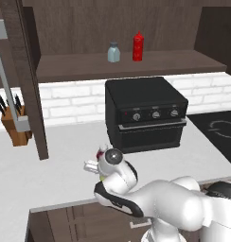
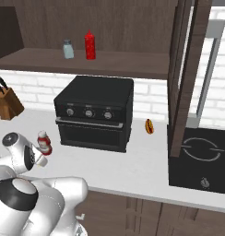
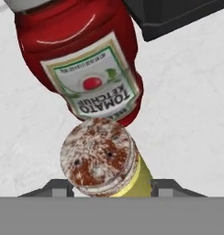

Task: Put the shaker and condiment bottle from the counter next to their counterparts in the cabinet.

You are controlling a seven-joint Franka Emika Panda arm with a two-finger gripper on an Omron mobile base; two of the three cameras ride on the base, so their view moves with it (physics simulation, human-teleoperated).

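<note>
- My gripper (image 3: 109, 195) is low over the counter (image 1: 60, 156), in front of the black oven (image 1: 146, 113) and off its left corner. Jaws sit either side of the shaker (image 3: 102, 158), part-way in; whether the pads already touch it I can't tell, so I'm not calling it held.
- Shaker is upright on the counter, speckled silvery top facing the hand cam, yellow body just showing below it.
- Condiment bottle (image 3: 81, 59) stands right beside the shaker, on the oven side. In the hand view the two look touching or nearly so; can't say which.
- Risk 1: a finger catches the bottle as the jaws narrow, pushing it or tipping it. Cause: that tight gap.
- Risk 2: grip lands high near the cap, not on the body; shaker could tilt or slip on lift.
- Risk 3: lifting at an angle drags the shaker against the bottle and knocks it over.
- Risk 4: the route up goes over the oven to the cabinet (image 1: 136, 66) shelf, where the blue-grey shaker (image 1: 113, 52) and red squeeze bottle (image 1: 138, 46) stand close together. A sloppy set-down could bump either one.
</note>
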